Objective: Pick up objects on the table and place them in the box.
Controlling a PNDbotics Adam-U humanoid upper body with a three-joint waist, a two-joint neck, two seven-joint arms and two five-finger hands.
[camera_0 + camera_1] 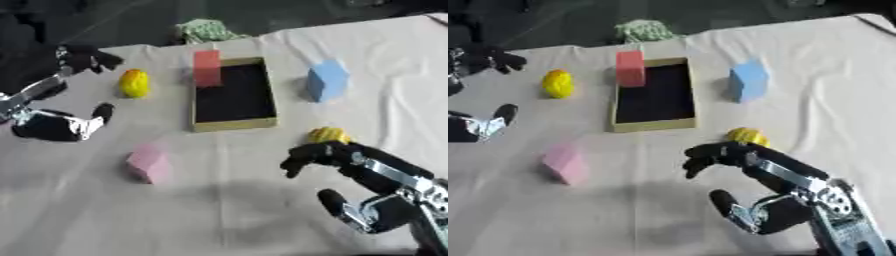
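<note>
Right hand (pixel 346 165) low over the cloth-covered bench (pixel 219 210), fingers (pixel 297 159) together and loosely curled, thumb apart, and holding nothing, just beside a small rounded yellow object (pixel 329 134) lying near the front right corner of the shallow tan box with a dark floor (pixel 234 124); probably light and smooth, apt to roll, so best taken across its middle from above. Left hand (pixel 61 122) at the left edge, likewise relaxed and empty. Elsewhere on the bench: a red block (pixel 207 68) at the box's far left corner, a light blue block (pixel 327 81) to its right, a pink block (pixel 149 163) in front, a second yellow rounded object (pixel 134 83) to the left, a green-and-white bundle (pixel 206 29) at the far edge, none between target and box.
</note>
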